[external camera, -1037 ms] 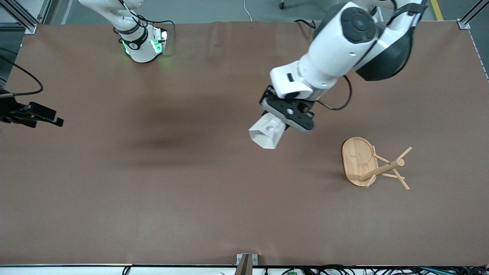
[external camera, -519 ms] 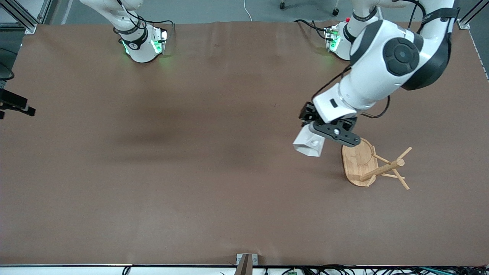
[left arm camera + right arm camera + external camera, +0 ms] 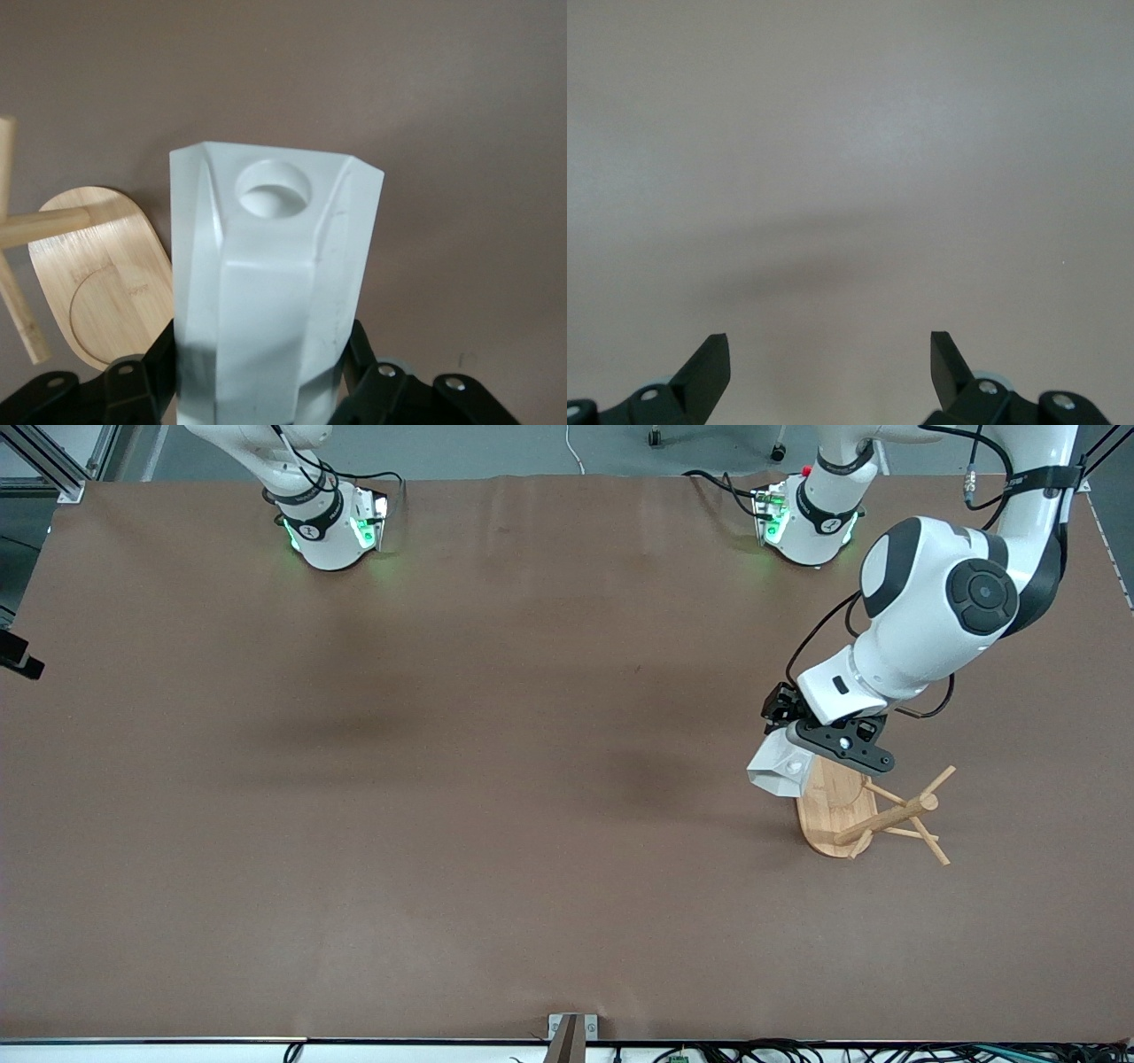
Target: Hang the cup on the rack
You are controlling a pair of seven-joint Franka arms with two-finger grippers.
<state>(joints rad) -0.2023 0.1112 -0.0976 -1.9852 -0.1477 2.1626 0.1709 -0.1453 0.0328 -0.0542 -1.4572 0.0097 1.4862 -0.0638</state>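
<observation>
The white faceted cup is held in the air by my left gripper, which is shut on its body. The cup hangs over the edge of the bamboo rack's oval base. The rack's post and thin pegs stand toward the left arm's end of the table. In the left wrist view the cup fills the space between the fingers, its handle hole facing up, with the rack's base beside it. My right gripper is open and empty over bare table.
The brown table mat holds nothing else. The arms' bases stand along the table edge farthest from the front camera. A small bracket sits at the nearest edge.
My left gripper has carried the cup toward the left arm's end of the table, up to the rack's base. My right gripper has drawn back almost out of the front view.
</observation>
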